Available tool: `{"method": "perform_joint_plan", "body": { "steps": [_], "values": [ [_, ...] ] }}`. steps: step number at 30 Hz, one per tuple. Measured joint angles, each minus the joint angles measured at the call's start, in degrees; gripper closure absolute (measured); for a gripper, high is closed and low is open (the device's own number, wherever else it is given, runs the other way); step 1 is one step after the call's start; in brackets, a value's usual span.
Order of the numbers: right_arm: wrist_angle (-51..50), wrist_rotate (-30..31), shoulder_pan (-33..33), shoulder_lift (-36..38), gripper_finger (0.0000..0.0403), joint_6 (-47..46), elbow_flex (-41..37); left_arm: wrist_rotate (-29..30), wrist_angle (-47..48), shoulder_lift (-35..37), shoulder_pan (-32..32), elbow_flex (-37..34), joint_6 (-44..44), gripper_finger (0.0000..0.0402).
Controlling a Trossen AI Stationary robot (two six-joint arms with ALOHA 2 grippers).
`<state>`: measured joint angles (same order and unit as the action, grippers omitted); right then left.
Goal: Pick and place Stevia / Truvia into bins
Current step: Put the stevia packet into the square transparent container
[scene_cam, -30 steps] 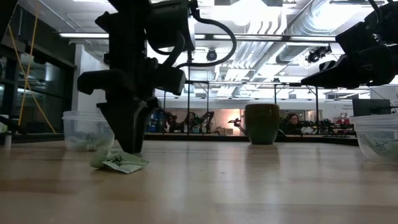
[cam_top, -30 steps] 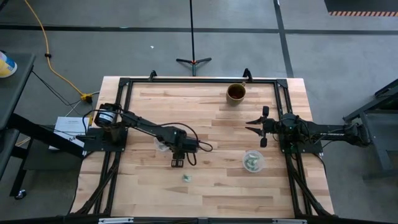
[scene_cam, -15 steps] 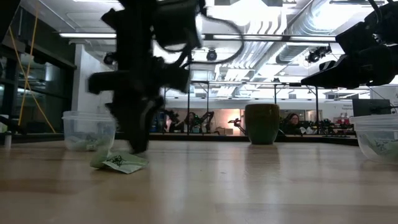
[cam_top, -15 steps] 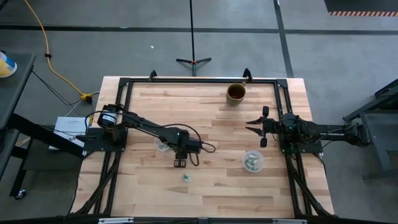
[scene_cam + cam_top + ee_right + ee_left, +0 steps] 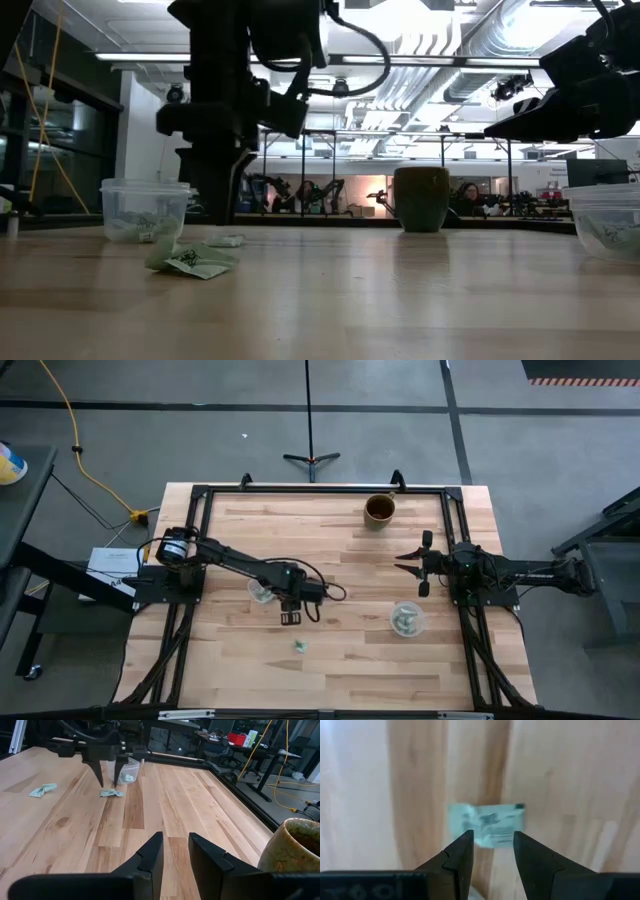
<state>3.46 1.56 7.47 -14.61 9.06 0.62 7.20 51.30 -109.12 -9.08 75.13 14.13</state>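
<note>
Clear plastic is catching the light on the left bin (image 5: 260,593), which is sitting left of centre on the wooden table (image 5: 340,530) with a few pale sachets already showing inside it. Just to its right, the left gripper (image 5: 291,617) is hanging low over one loose Stevia sachet (image 5: 487,824), its fingers (image 5: 457,857) standing apart with nothing between them; from the wrist camera the packet is lying flat on the boards just past the fingertips, so I would say the arm is lining up for a grab and is not yet gripping. A second sachet (image 5: 299,646), crumpled, is lying nearer the front edge, a little right of the gripper and apart from it. Further right, the other bin (image 5: 407,619) is holding several green-and-white packets. At the right side the right gripper (image 5: 417,568) is waiting above the table with its fingers spread and empty, near the brown cup (image 5: 379,509) at the far edge. Judging by the table, most packets are binned and two are remaining.
</note>
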Motion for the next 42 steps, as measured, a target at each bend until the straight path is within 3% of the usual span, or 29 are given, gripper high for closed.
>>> {"method": "perform_joint_plan", "body": {
  "steps": [22, 26, 32, 37, 42],
  "values": [
    [0.2, 0.0, 0.0, 0.0, 0.0320, 0.0, 0.0, -3.4, -11.2, 0.6, 0.2, -7.5, -1.9, 0.0232],
    [0.2, 0.0, 0.0, 0.0, 0.0320, 0.0, 0.0, -4.9, -11.2, 0.5, 0.4, -7.5, -3.3, 0.0271],
    [0.2, 0.0, 0.0, 0.0, 0.0320, 0.0, 0.0, -8.5, -11.4, 0.4, 1.8, -7.6, -6.3, 0.0381],
    [0.2, 0.0, 0.0, 0.0, 0.0320, 0.0, 0.0, -9.1, -11.8, 0.4, 2.4, -7.6, -7.6, 0.0362],
    [0.2, 0.0, 0.0, 0.0, 0.0320, 0.0, 0.0, -8.2, -8.4, 0.1, 2.3, -4.8, -10.8, 0.0382]
  ]
}}
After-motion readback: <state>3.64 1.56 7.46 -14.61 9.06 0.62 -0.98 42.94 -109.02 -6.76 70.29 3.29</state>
